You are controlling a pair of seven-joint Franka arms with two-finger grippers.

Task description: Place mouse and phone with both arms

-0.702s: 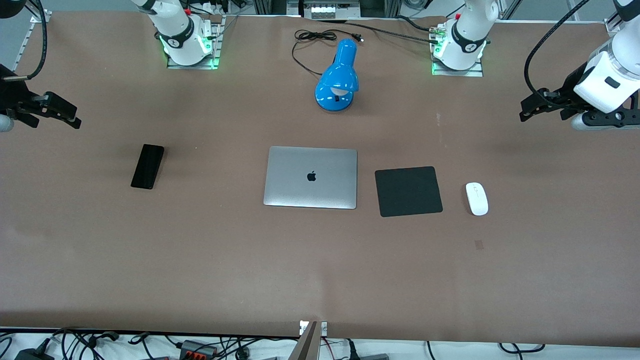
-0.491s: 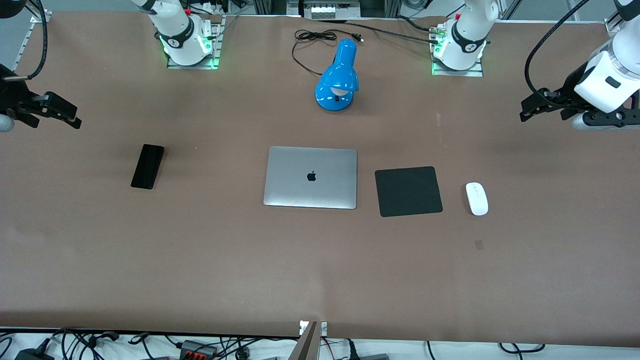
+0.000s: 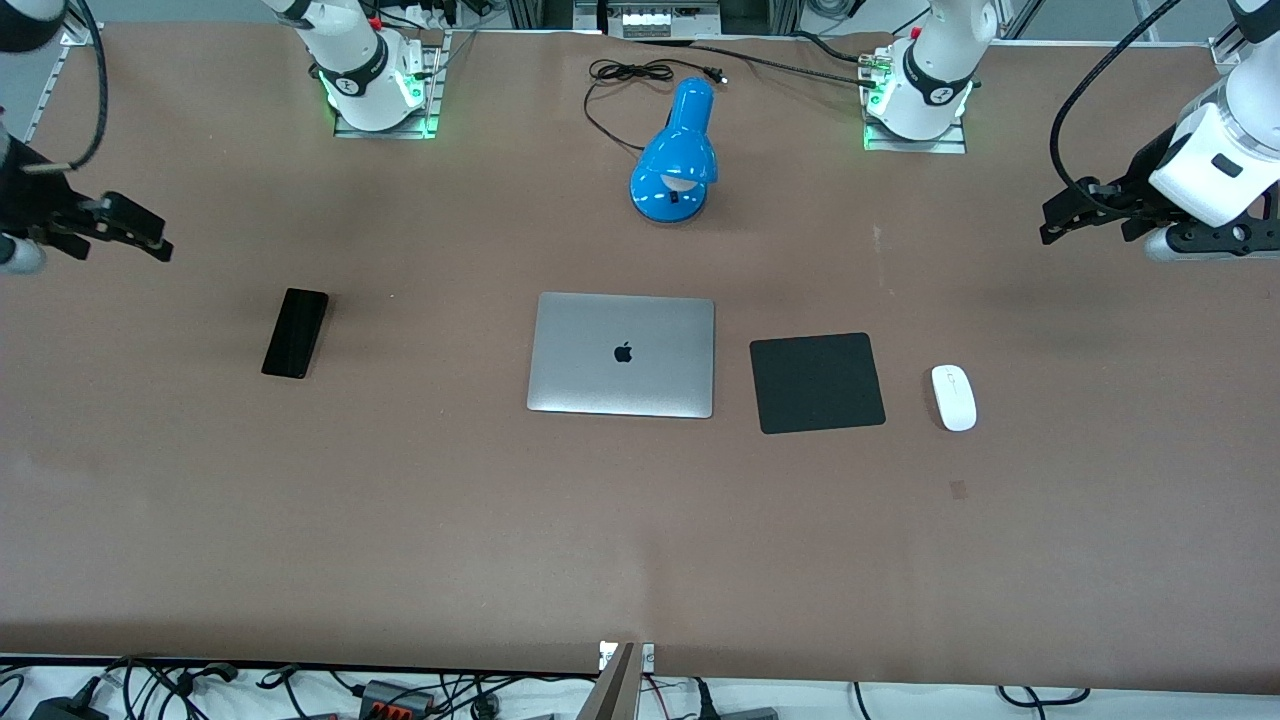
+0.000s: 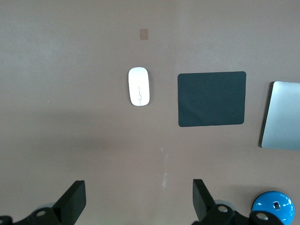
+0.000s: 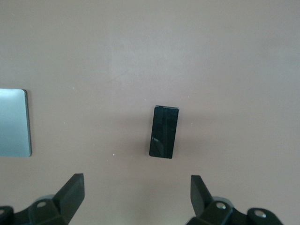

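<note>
Left arm: extended from its base out over the left arm's end of the worktop, wrist raised. Left end effector [image 3: 1052,222] hangs in the air, fingers [image 4: 75,199] spread wide, empty.

Right arm: raised over the right arm's end of the worktop. Right end effector [image 3: 150,240] airborne, fingers [image 5: 72,190] spread wide, empty.

table [image 3: 400,520]: brown, plain
mouse [image 3: 954,397]: white, thin line on top
phone [image 3: 295,333]: glossy black
laptop [image 3: 622,354]: silver, black logo
mat [image 3: 817,382]: black
lamp [image 3: 677,155]: bright blue
</note>
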